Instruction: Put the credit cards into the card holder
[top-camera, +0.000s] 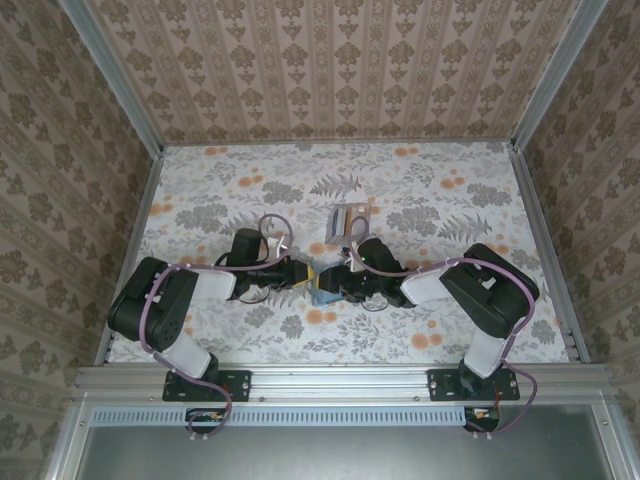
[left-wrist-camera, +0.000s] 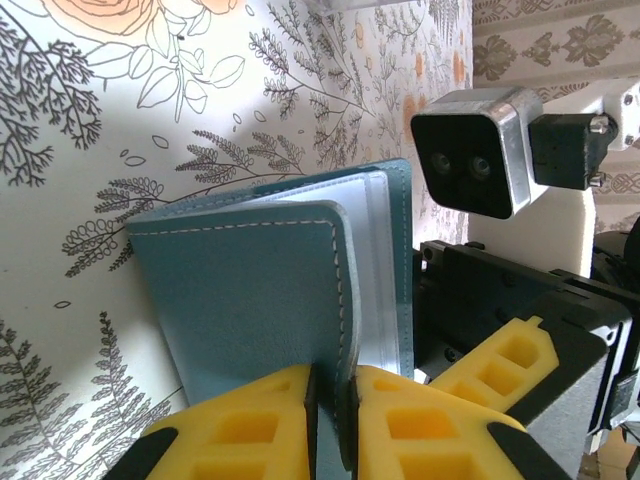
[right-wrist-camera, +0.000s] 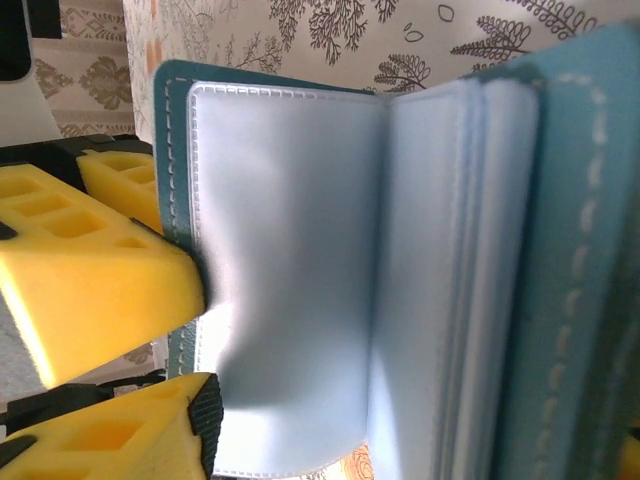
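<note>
Teal wallet (left-wrist-camera: 240, 290) spread open | left gripper (left-wrist-camera: 333, 388) clamped on its cover | right gripper (top-camera: 340, 286) grip unclear | card holder (top-camera: 347, 220) seemingly empty, cards yet to go in

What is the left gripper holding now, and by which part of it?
The left gripper pinches the open teal wallet by the outer edge of one cover. Whether the right gripper also grips it cannot be told.

A table (top-camera: 450, 200) covered in floral print carries a small clear tray of cards near its middle.
</note>
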